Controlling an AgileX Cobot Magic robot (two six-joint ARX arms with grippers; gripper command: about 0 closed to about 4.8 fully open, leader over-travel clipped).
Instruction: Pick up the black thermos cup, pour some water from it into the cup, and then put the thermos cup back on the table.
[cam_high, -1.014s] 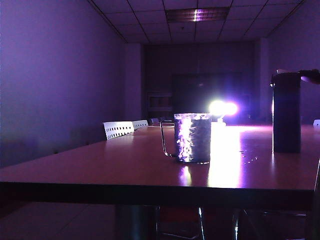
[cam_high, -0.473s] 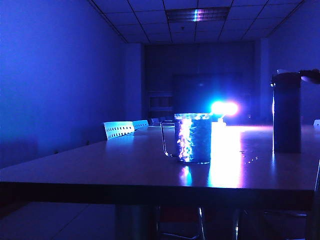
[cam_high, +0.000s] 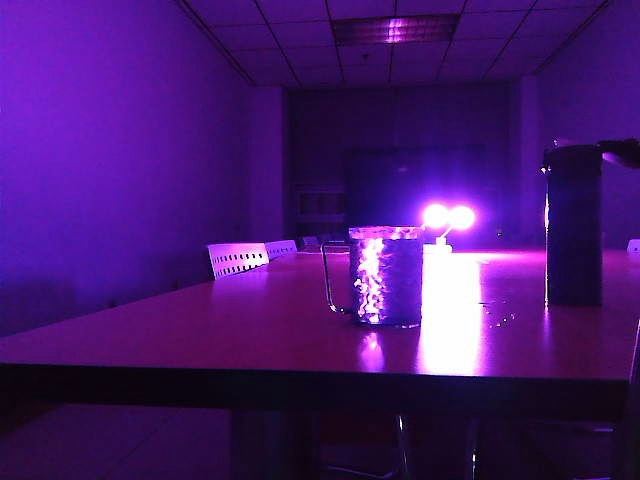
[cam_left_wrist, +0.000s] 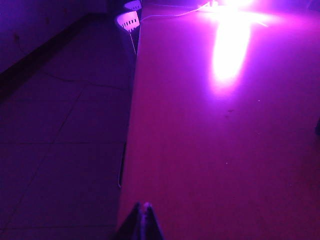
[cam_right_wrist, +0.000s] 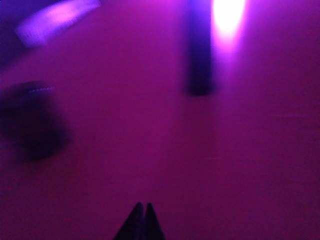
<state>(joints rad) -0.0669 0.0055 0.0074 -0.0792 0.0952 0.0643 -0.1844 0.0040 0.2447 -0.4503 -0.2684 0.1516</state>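
In the exterior view the black thermos cup (cam_high: 574, 225) stands upright at the right of the table (cam_high: 200, 340), its flip lid sticking out at the top. The cup (cam_high: 385, 275), a clear dimpled glass mug with its handle to the left, stands mid-table, apart from the thermos. Neither gripper shows there. In the right wrist view my right gripper (cam_right_wrist: 143, 205) is shut and empty over bare tabletop, with the thermos (cam_right_wrist: 200, 55) well ahead as a dark upright bar and a blurred dark shape, probably the cup (cam_right_wrist: 30, 122), off to one side. My left gripper (cam_left_wrist: 143, 206) is shut and empty by the table's left edge.
A bright lamp (cam_high: 447, 217) glares at the far end of the table and throws a streak across it. White perforated chairs (cam_high: 237, 258) stand along the left side. A few water drops (cam_high: 500, 318) lie between mug and thermos. Floor (cam_left_wrist: 60, 125) lies beyond the left edge.
The room's light has shifted from violet to blue to magenta. The mug and the thermos have stayed where they were.
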